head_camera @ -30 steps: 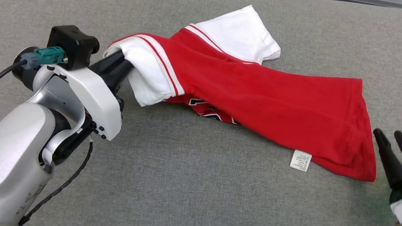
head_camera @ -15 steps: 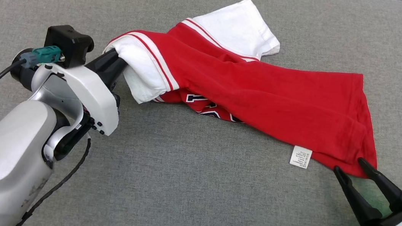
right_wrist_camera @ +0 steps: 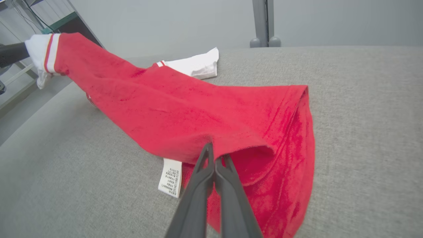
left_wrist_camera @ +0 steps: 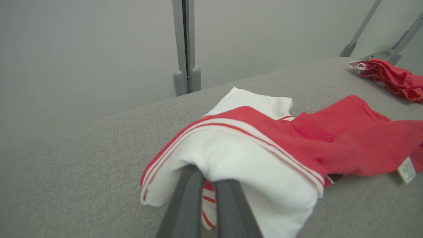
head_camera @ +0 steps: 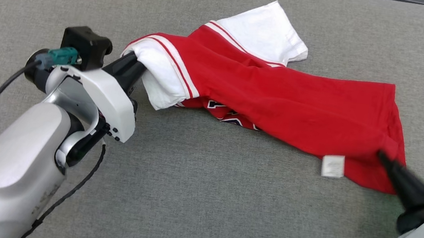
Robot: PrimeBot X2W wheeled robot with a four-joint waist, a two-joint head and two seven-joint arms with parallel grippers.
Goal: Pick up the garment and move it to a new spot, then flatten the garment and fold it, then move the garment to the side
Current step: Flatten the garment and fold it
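Note:
The garment [head_camera: 279, 99] is a red shirt with white sleeves, stretched across the grey table [head_camera: 201, 206]. My left gripper [head_camera: 138, 63] is shut on its white sleeve at the left and holds that end raised. In the left wrist view the white cloth of the garment [left_wrist_camera: 238, 158] drapes over the shut fingers [left_wrist_camera: 185, 205]. At the right, my right gripper [head_camera: 383, 156] is shut on the red hem corner. The right wrist view shows its fingers [right_wrist_camera: 201, 185] pinching the lifted edge of the garment [right_wrist_camera: 198, 112], beside a white care label [right_wrist_camera: 170, 177].
The second white sleeve [head_camera: 267, 30] lies flat toward the table's far edge. Another red cloth [left_wrist_camera: 393, 77] lies at the table's far right corner. Bare grey surface spreads in front of the garment.
My right gripper went from open beside the hem to shut on the hem corner, lifting it slightly. The left gripper kept its hold on the sleeve. The head camera shifted a little.

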